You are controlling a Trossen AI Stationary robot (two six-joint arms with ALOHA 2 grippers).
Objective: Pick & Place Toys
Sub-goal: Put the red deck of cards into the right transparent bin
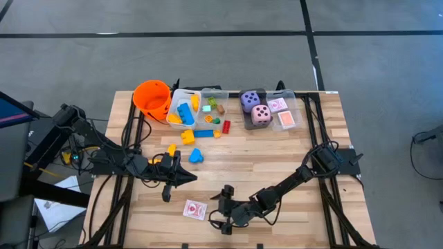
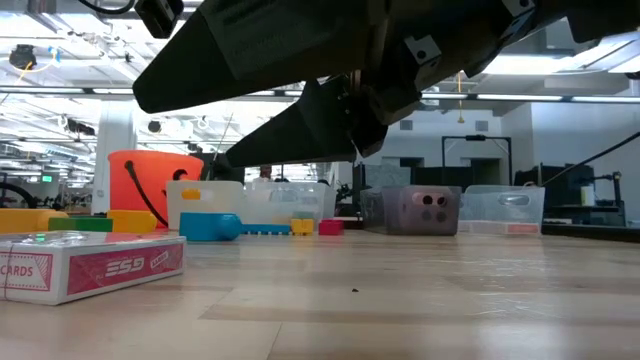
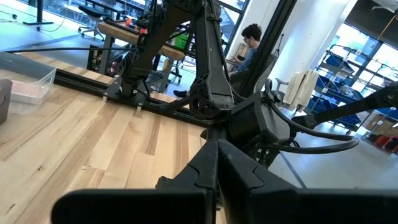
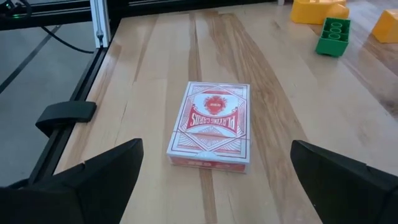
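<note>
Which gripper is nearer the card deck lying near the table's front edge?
Right. The open right gripper sits just beside the card deck, facing it. The shut left gripper hangs farther off, toward the table's middle.

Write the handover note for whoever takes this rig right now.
Right claw: open, empty, aimed at the card deck lying flat near the table's front edge.
Left claw: shut, empty, waiting mid-table.
Done: purple die and pink die in the grey bin, two decks in the clear bin to its right; several blocks in the left bin.
Left: this deck, plus loose blocks in front of the bins.
</note>
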